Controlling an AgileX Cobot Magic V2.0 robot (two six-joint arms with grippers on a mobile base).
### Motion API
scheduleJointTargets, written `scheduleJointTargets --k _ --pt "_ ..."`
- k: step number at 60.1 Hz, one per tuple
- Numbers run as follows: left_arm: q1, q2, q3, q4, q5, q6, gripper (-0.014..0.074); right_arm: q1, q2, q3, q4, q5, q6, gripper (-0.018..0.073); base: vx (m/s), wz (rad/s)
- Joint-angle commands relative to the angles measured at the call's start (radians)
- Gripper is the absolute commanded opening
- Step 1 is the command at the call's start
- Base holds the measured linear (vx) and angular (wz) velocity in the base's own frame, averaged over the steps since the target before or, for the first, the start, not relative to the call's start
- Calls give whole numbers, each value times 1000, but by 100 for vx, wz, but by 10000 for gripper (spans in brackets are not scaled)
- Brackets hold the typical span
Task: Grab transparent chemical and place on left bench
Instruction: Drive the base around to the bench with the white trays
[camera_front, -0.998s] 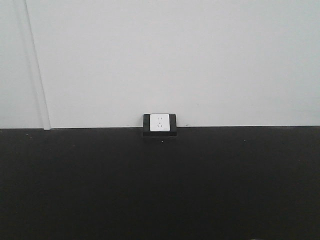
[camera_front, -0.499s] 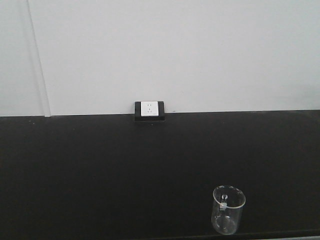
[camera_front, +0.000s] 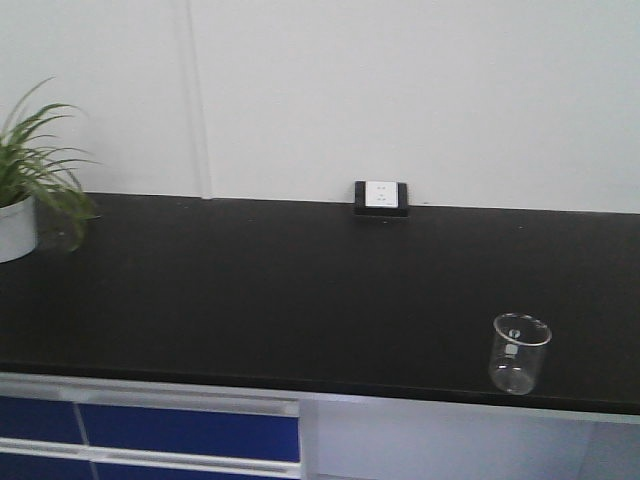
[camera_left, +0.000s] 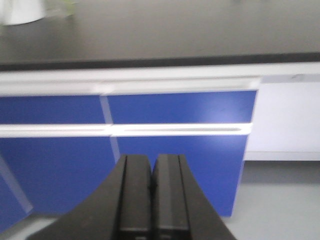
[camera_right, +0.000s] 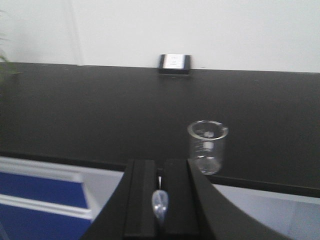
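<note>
1. Black worktop (camera_front: 250, 290): matte and wide, it runs the full width of the front view and butts against a plain white wall (camera_front: 420, 90).
2. Wall socket (camera_front: 381, 196): white face in a black box, at the back edge of the worktop where it meets the wall, a bit right of centre.
3. Glass beaker (camera_front: 519, 353): clear, upright, near the front edge on the right side, well apart from the socket.
4. Potted plant (camera_front: 35, 165): green, thin leaves, in a white pot (camera_front: 15, 228) on the far left of the worktop, partly cut off by the frame.
5. Blue drawers (camera_front: 190, 432): under the worktop on the left, with pale horizontal strips. A light panel (camera_left: 287, 115) sits to the right of them, and the left wrist view shows grey floor (camera_left: 280, 200) below.
6. Left gripper (camera_left: 152, 170): fingers pressed together with nothing between them, low in front of the drawers. The view is blurred.
7. Right gripper (camera_right: 160, 172): pinching the transparent chemical (camera_right: 160, 204). The clear bulb shows between the two black fingers, with a thin stem running up the gap.
8. In the right wrist view the gripper is off the front edge of the worktop, with the beaker just ahead and to its right.
</note>
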Motion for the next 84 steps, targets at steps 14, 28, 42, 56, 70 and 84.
scheduleJointTargets --k 14,28,42,56,70,84 --pt "-2 -19 16 -1 -78 -8 -3 -1 2 -37 -9 -82 -4 -3 -40 54" --pt "-2 -19 16 -1 -78 -8 -3 -1 2 -37 -9 -82 -4 -3 -40 49" --pt "-2 -19 16 -1 -78 -8 -3 -1 2 -37 -9 -82 -4 -3 -37 47" --pt "-2 -19 16 -1 -78 -8 -3 -1 2 -37 -9 -82 -4 -3 -32 57" --pt "-2 -19 16 -1 -78 -8 -3 -1 2 -37 -9 -82 -4 -3 -25 74" --pt "-2 -19 16 -1 -78 -8 -3 -1 2 -37 -9 -82 -4 -3 -19 85"
